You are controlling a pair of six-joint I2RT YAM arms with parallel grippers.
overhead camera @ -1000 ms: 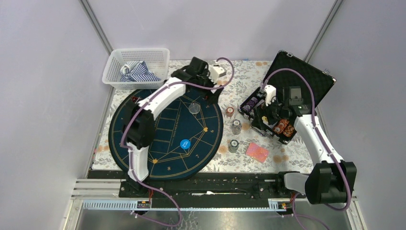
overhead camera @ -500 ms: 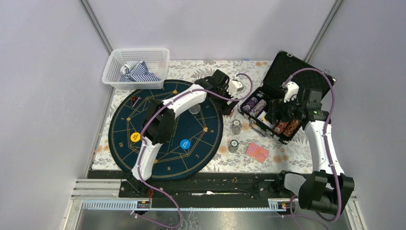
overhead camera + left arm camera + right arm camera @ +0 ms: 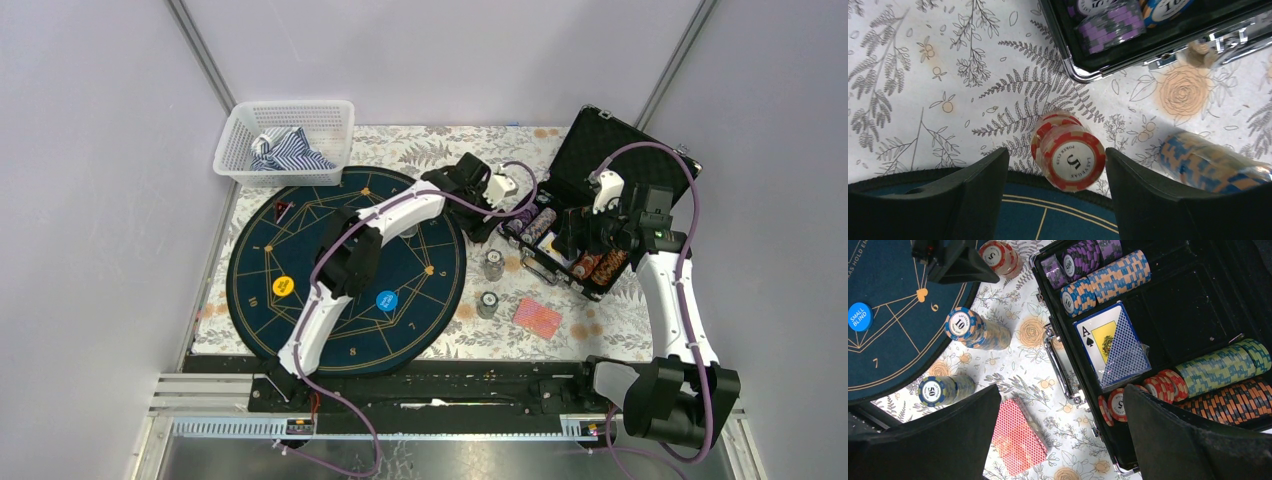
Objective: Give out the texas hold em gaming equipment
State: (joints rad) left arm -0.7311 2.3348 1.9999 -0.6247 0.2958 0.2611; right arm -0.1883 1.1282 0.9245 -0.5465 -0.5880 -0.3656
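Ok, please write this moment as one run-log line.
left pincer: open around red chip stack | right pincer: open, empty, over black case

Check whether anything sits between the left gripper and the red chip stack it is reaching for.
Nothing visible does. The red chip stack stands on the floral cloth between the open fingers of the left gripper, a gap on the left side only. The blue-orange stack and the case corner sit clear of it.
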